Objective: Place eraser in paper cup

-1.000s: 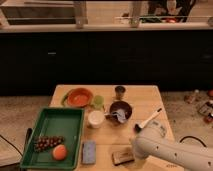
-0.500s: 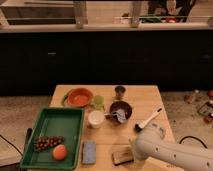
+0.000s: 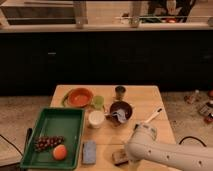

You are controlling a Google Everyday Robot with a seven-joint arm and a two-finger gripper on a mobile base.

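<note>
With my gripper [image 3: 128,151] low at bottom centre, against what I take for the eraser [image 3: 118,157] lying on the worktop [image 3: 150,100], I cannot tell whether it has hold, so lifting and dropping it into the paper cup [image 3: 96,118] mid-frame remain.

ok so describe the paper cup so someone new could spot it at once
On the light wooden table, look just right of the green plastic tray: the round white paper cup stands there, left of the dark round bowl. It is the only white cup; the robot's pincer is nearer, at the table's front edge.
</note>
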